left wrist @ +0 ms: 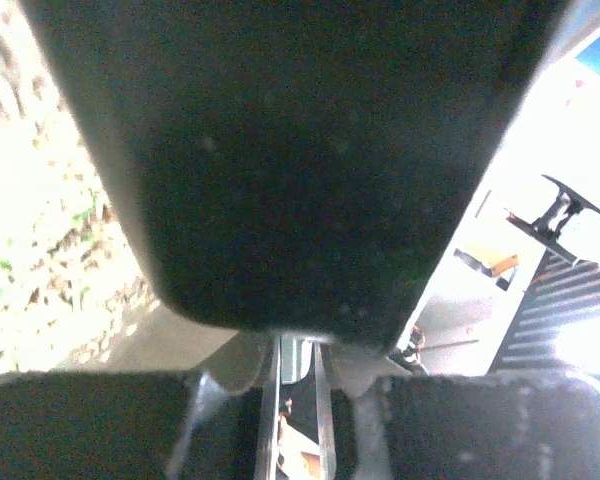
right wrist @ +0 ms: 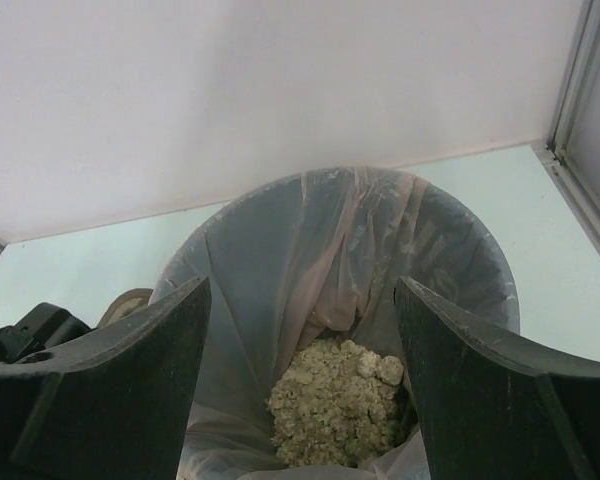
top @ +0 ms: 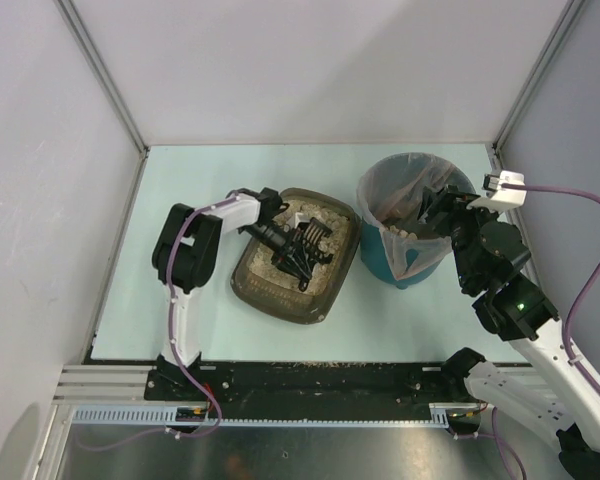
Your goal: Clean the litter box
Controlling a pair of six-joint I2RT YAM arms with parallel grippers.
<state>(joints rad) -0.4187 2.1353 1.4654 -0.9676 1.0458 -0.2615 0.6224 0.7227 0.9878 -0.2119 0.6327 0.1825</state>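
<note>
The dark brown litter box [top: 246,287] holds beige litter and lies left of centre on the table. My left gripper [top: 283,240] is low over it, shut on the black slotted scoop [top: 306,250], which rests in the litter. In the left wrist view the scoop [left wrist: 280,150] fills most of the frame above the nearly closed gripper [left wrist: 298,400], with litter [left wrist: 30,200] at the left. My right gripper [top: 435,207] is open at the rim of the teal bin [top: 408,267]. In the right wrist view the gripper [right wrist: 300,400] stands wide apart over litter clumps [right wrist: 335,400] in the bag liner [right wrist: 270,260].
White enclosure walls and metal posts bound the table on the left, back and right. The bin stands close to the right of the litter box. Spilled litter grains lie on the black rail [top: 310,378] at the near edge.
</note>
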